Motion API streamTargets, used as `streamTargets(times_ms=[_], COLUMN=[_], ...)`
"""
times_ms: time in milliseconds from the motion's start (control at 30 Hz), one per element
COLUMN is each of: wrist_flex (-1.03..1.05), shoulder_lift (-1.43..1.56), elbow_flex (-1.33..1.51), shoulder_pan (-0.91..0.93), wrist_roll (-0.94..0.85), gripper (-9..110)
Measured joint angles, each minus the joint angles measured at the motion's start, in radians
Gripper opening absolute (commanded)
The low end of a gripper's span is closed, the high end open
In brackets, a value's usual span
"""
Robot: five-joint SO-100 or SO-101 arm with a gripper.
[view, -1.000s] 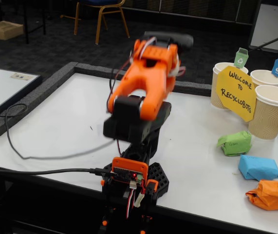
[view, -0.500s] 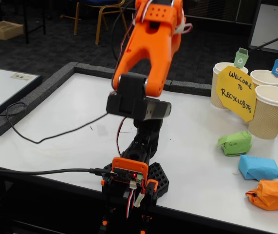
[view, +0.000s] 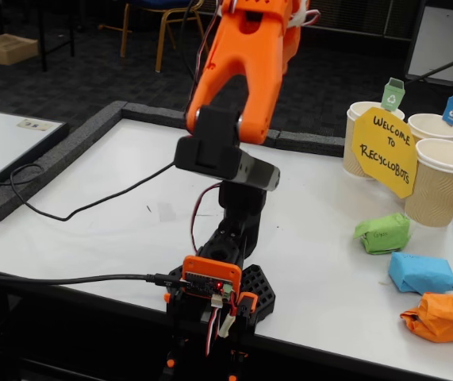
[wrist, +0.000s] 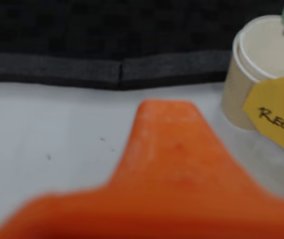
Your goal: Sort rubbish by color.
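Three crumpled paper wads lie near the table's right edge in the fixed view: a green one point(view: 383, 233), a blue one point(view: 421, 273) and an orange one point(view: 442, 317) nearest the front. The orange arm point(view: 238, 87) stands raised over its base point(view: 214, 290), well left of the wads, and its top runs out of the frame. In the wrist view my gripper point(wrist: 165, 104) shows only as one blurred orange finger point(wrist: 176, 164) above the bare white table. Its other finger is hidden, and none of the rubbish appears in that view.
Three beige ribbed cups point(view: 440, 186) with coloured tags stand at the back right behind a yellow sign point(view: 385, 151). One cup point(wrist: 253, 69) and the sign point(wrist: 278, 114) show at the wrist view's right. A dark foam border point(wrist: 107, 69) rims the table; a black cable point(view: 67, 214) crosses its left side.
The arm has swung upward, lifting its upper end out of the fixed view's top. The three wads have stayed in place.
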Motion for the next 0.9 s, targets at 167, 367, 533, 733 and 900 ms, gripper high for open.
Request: streamTargets(times_ms=[167, 367, 533, 733, 900], wrist_flex=[0.000, 0.000, 0.003, 0.054, 0.083], shoulder_lift=[0.000, 0.000, 0.000, -0.011, -0.023], elbow_flex=[0.000, 0.000, 0.012, 0.028, 0.028], shoulder_pan=[0.066, 0.198, 0.360, 0.511, 0.600], wrist_roll=[0.000, 0.000, 0.000, 0.000, 0.000], gripper=[12, 12, 12, 10, 11])
